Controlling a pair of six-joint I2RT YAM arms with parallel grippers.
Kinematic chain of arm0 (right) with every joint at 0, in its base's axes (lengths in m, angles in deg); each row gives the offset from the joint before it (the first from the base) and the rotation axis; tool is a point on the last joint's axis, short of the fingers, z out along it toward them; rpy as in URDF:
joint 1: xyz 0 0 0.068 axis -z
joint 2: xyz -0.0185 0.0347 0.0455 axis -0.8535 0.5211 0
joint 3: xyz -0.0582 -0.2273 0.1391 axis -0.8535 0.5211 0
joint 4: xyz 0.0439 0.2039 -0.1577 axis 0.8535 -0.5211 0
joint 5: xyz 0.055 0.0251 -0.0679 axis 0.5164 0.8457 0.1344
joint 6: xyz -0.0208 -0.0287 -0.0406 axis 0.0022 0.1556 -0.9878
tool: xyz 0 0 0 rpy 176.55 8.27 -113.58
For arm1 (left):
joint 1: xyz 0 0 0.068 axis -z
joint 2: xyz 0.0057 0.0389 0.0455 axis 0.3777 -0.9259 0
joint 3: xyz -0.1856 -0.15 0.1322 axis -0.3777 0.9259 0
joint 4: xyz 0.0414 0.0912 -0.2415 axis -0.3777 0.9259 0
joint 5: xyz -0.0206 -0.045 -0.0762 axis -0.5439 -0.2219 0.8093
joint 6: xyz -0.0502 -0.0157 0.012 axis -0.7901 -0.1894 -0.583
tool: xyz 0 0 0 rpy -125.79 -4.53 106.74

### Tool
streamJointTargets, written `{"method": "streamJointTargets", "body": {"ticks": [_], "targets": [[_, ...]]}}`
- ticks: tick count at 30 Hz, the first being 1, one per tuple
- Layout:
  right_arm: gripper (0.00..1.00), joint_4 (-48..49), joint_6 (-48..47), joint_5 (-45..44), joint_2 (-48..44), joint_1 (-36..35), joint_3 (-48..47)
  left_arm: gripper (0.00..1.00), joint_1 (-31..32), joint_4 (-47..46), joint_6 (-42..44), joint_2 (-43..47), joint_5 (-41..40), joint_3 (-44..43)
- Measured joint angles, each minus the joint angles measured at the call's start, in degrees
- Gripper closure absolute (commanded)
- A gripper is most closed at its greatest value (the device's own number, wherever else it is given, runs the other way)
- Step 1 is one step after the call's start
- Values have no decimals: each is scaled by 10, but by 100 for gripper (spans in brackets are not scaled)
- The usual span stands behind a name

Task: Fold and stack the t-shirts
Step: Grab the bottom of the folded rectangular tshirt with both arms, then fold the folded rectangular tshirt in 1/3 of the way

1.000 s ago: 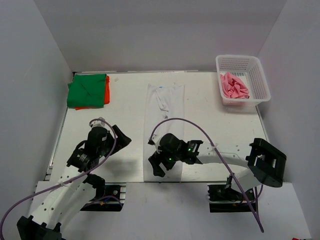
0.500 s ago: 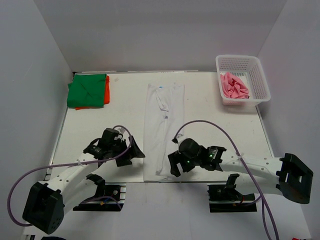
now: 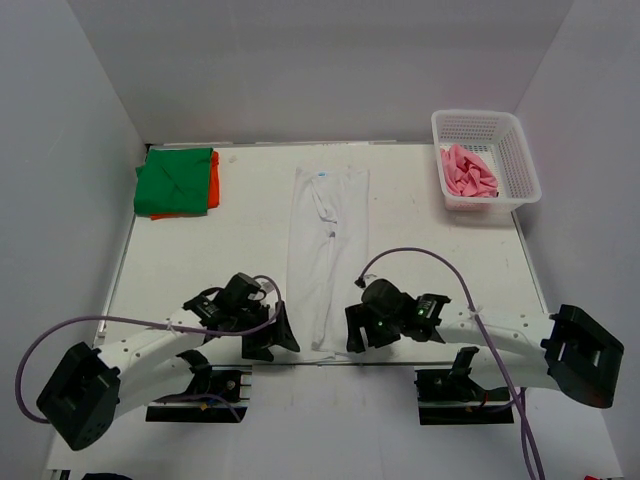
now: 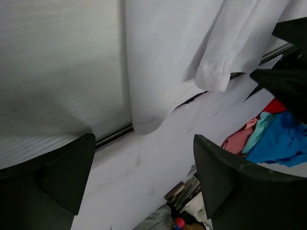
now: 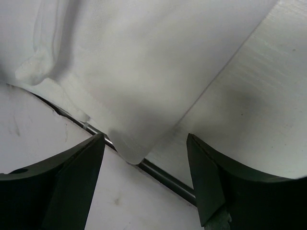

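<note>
White tee (image 3: 327, 240), soft cloth, long narrow strip w/ rounded hem corners

white t-shirt (image 3: 325, 255) folded into long strip mid-table, hem over near edge, green t-shirt (image 3: 173, 180) folded atop orange t-shirt (image 3: 213, 180) far-left, pink t-shirt (image 3: 467, 171) crumpled far-right

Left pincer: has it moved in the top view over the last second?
Yes. The left pincer has moved rightward and toward the arm bases, ending beside the near-left corner of the white t-shirt, which stayed put.
</note>
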Motion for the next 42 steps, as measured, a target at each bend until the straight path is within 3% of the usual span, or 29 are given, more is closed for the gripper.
{"method": "streamJointTargets", "body": {"ticks": [4,11,14,17,18,30,38,42], "targets": [[44,1,5,2,16,2,-3,16,59,-1,-14,-53,-18,-25],[74,0,19,16,24,3,1,41,118,-2,-40,-109,-72,-57],[100,1,20,20,24,3,8,67,131,-8,-58,-113,-94,-56],[100,1,25,25,24,4,9,96,143,-9,-69,-120,-114,-51],[100,-1,27,25,23,4,9,100,147,-9,-73,-120,-118,-51],[100,-64,66,25,-98,3,27,100,177,25,-98,-85,-172,-52],[100,-80,54,18,-62,0,28,100,205,28,-100,-103,-185,-87],[100,-116,44,-24,-43,0,-23,100,212,24,-98,-102,-213,-123]]}}
